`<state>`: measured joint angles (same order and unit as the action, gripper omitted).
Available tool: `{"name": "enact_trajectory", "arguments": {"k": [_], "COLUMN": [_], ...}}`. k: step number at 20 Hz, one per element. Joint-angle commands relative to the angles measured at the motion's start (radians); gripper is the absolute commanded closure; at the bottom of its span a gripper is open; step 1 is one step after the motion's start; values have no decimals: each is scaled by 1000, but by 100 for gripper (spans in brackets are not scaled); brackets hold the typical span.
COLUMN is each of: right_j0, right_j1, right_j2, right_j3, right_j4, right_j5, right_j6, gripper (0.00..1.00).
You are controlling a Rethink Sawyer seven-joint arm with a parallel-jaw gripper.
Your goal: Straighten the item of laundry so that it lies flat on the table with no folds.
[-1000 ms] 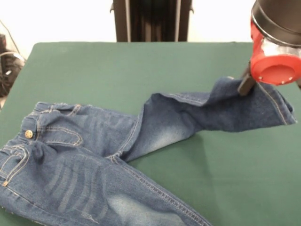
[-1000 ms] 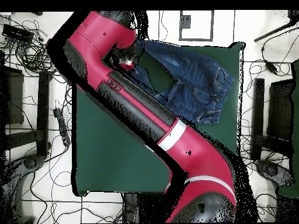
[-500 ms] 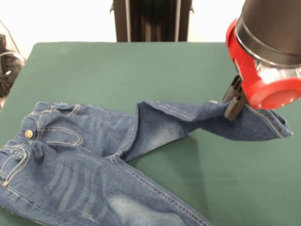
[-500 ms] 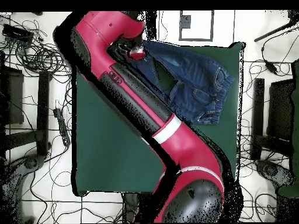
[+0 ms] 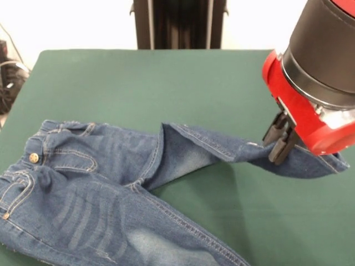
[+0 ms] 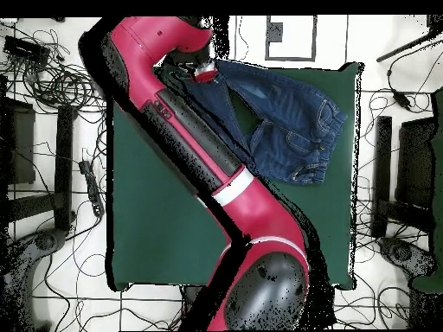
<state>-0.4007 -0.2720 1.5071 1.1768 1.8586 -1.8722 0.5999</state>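
The gripper [image 5: 280, 145], clamped on the far leg's cuff, is drawing it lower and slightly leftward than a second ago, stretching the jeans [image 5: 111, 188] leftward from it along the leg's long axis across the green table [image 5: 138, 77] toward the lower-left waistband.

Faded denim jeans [image 5: 105, 183], matt felt table [image 5: 138, 83]

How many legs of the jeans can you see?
2. One leg stretches right toward the gripper, whose jaws pinch it near the cuff. The other leg runs down to the bottom edge, partly cut off.
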Motion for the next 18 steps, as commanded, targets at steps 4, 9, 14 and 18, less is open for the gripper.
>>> {"name": "enact_trajectory", "arguments": {"k": [4,9,14,18], "right_j0": [49,100,135,143], "right_j1": [9,24,40,60], "right_j2": [-42,-47,-49,-35], "right_j3": [-67,-167,-224,-255], "right_j4": [-4,-77,-138,-152], "right_j5": [32,7,16,32], "right_j6": [-276,-418,-531,-585], "gripper": [100,100,100,100]}}
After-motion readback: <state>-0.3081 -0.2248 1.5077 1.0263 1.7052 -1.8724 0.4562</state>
